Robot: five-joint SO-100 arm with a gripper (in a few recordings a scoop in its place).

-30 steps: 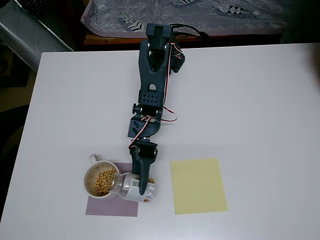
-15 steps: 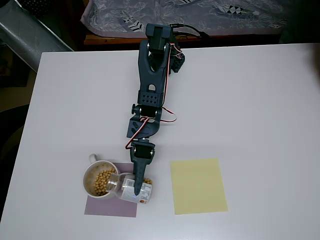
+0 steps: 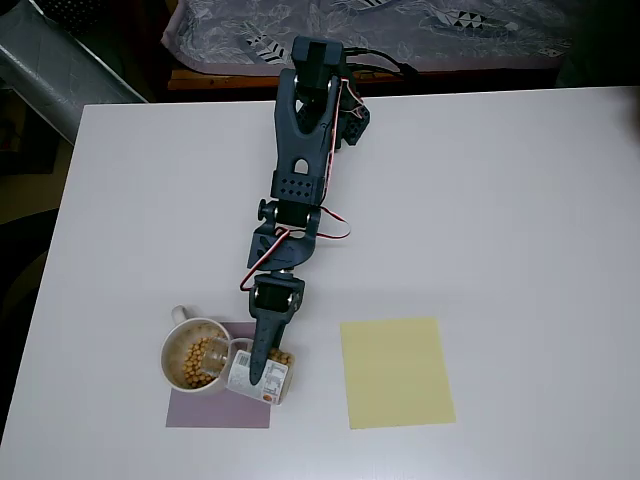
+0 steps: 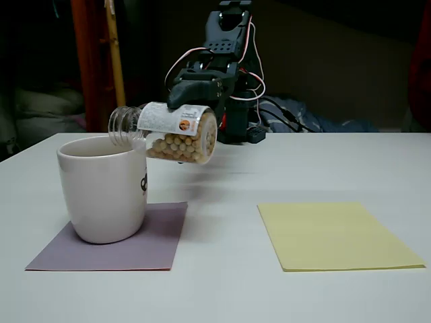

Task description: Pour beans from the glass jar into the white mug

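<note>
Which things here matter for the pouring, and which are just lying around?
In use: gripper, glass jar, beans, white mug.
Lying about: yellow sheet; purple mat, under the mug.

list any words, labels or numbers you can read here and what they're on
None can be read.
glass jar label: pale print with an orange-red spot, too blurred to read.
white mug: dark mark on its side, partly hidden, not readable.

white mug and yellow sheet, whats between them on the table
In the fixed view, between the white mug and yellow sheet: purple mat, then bare table.
</note>
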